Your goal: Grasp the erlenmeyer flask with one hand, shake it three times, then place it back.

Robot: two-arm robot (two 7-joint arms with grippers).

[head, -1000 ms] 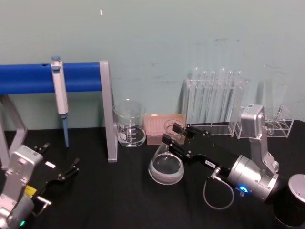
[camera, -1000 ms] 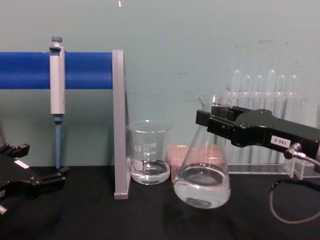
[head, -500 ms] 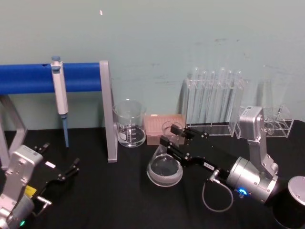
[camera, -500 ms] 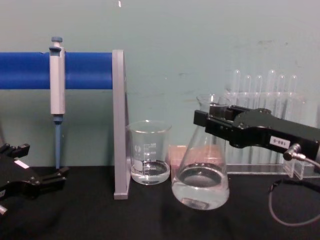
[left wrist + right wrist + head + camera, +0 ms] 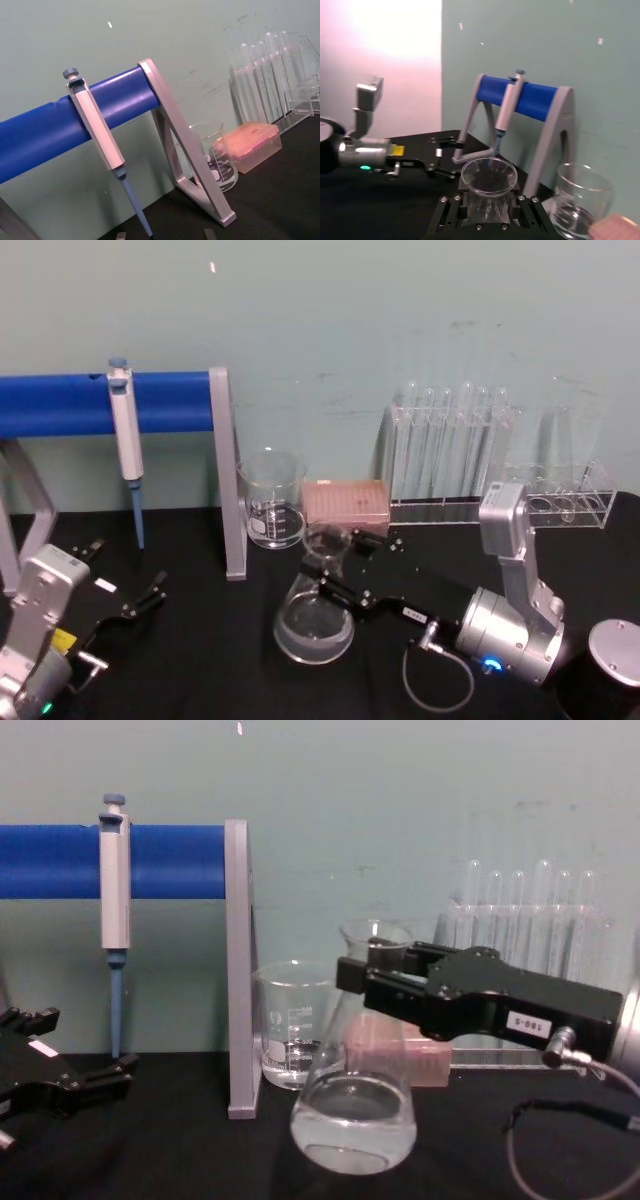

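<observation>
Two grippers show; your right gripper (image 5: 352, 982) clamps the erlenmeyer flask (image 5: 352, 1120) by its neck, just in front of the beaker (image 5: 298, 1025); your left gripper (image 5: 129, 564) sits, fingers wide, at the left of the counter (image 5: 150, 1150).

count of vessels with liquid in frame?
2: erlenmeyer flask held at the neck by the right gripper; beaker behind it, by the stand post. Test tubes unclear.
</observation>
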